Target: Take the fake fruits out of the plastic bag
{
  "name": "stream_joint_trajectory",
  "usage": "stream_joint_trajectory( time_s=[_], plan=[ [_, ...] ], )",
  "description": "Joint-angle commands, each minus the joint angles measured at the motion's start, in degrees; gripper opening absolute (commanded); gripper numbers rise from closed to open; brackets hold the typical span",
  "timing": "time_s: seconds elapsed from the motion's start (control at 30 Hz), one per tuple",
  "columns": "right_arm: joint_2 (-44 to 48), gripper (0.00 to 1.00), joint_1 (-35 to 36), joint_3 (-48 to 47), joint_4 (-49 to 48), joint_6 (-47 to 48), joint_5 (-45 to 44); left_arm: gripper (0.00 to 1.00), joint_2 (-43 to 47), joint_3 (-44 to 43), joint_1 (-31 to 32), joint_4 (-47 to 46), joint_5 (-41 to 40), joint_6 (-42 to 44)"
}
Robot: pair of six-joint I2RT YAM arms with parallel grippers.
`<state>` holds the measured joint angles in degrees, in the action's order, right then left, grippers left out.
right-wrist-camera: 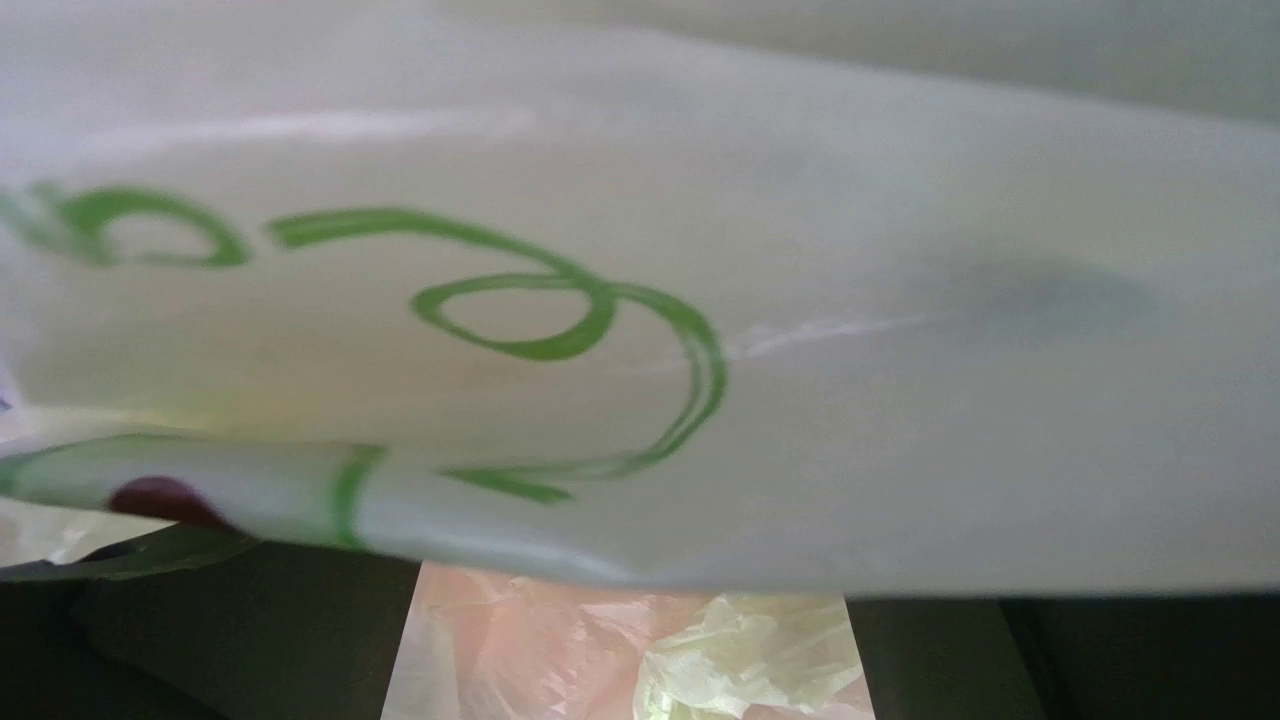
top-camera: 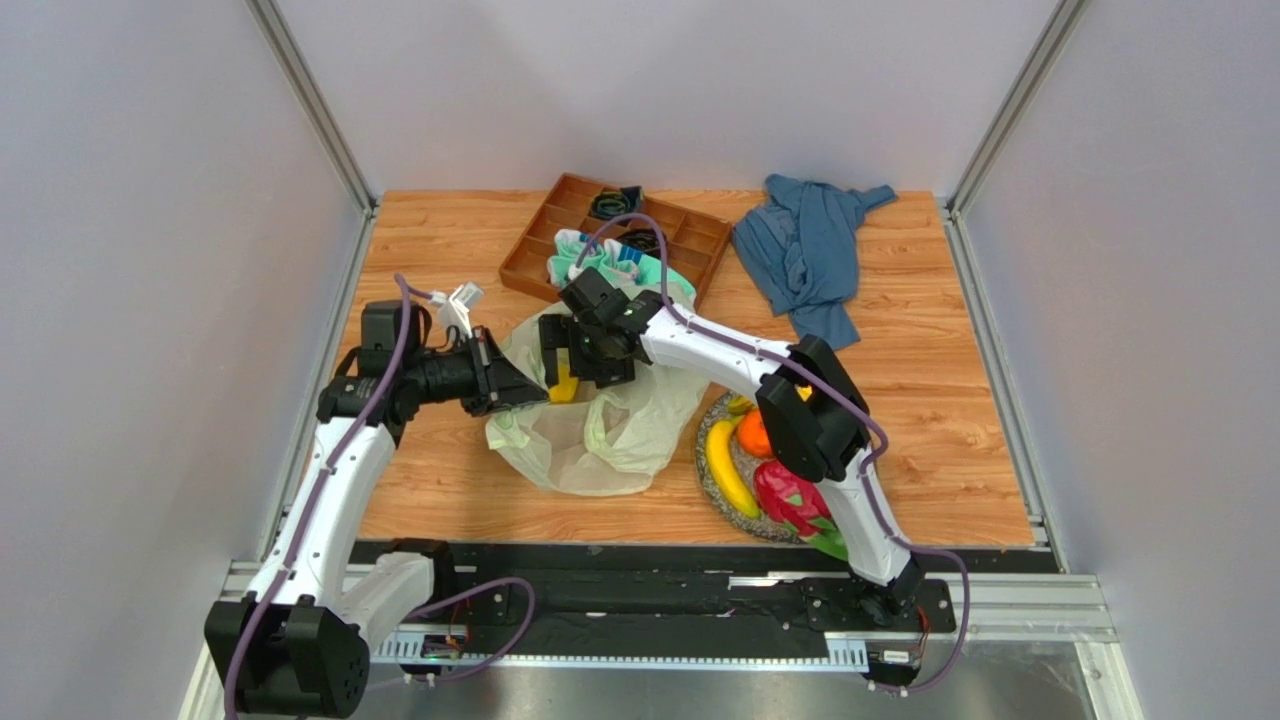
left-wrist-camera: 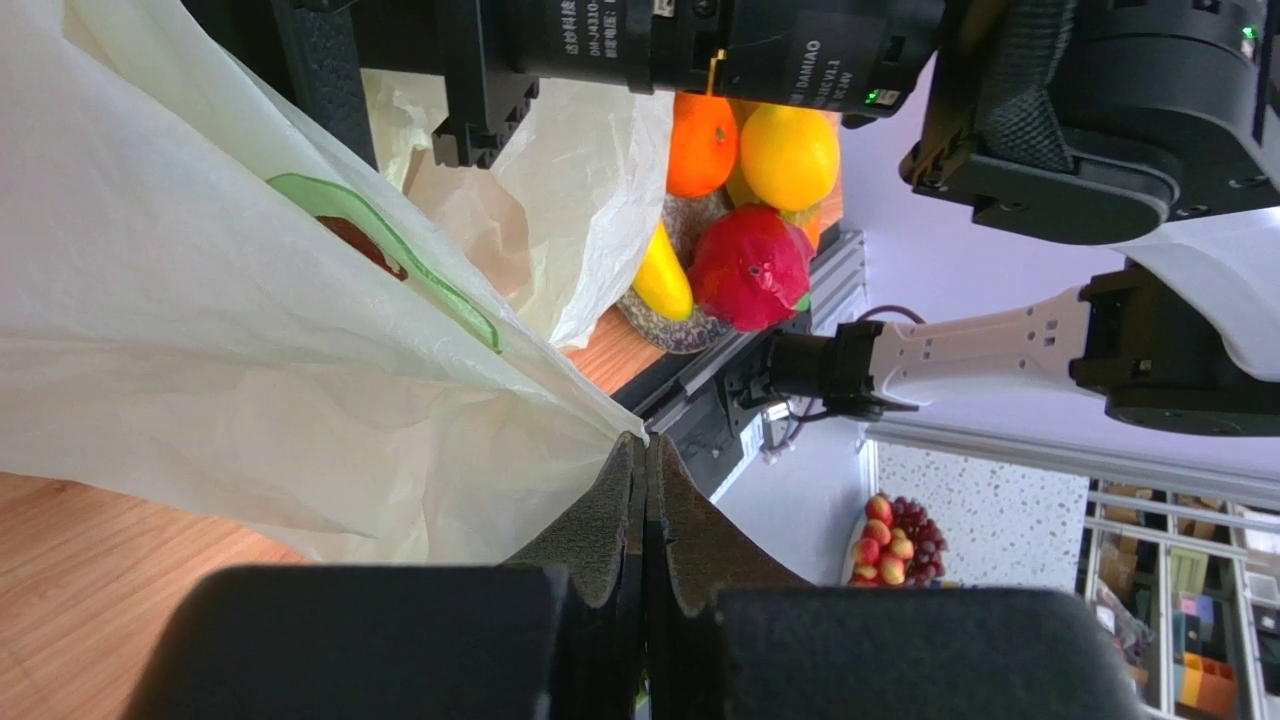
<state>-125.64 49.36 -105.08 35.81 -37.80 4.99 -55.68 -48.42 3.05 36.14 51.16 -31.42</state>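
Wooden table (top-camera: 932,390) carries plastic bag (top-camera: 609,435), plate (top-camera: 703,458), tray (top-camera: 564,225), blue cloth (top-camera: 812,255).

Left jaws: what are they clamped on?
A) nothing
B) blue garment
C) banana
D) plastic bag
D: the left wrist view shows the left jaws shut on a pinched fold of the plastic bag.

My left arm (top-camera: 323,503) and right arm (top-camera: 706,342) use white link shells between black joint housings. One purple cable (top-camera: 403,318) runs along each arm. My left gripper (left-wrist-camera: 646,488) carries two black, rough-textured pads (left-wrist-camera: 606,525). White lettering (left-wrist-camera: 616,42) and a green indicator light (left-wrist-camera: 1244,33) mark my right wrist housings.
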Motion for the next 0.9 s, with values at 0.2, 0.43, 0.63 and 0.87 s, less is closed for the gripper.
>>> stream_joint_trajectory(
  time_s=[0.2,0.43,0.63,0.87],
  plan=[
    [-7.23,1.0,-0.32,-9.43,-5.22,0.88,-2.72,0.0,-0.22,-0.45,-0.32,-0.81,2.1,0.39],
    [-10.94,0.99,1.17,-14.36,-6.02,4.49,-4.9,0.0,-0.13,0.26,-0.41,-0.37,2.02,0.74],
    [-8.14,1.0,1.17,-12.09,-4.79,9.39,-8.51,0.0,-0.48,-0.53,-0.59,-0.54,1.84,0.66],
    [4.69,1.0,1.79,-4.7,-5.58,15.04,-5.79,0.0,-0.74,0.35,-0.94,-2.65,2.02,-0.75]
  ],
)
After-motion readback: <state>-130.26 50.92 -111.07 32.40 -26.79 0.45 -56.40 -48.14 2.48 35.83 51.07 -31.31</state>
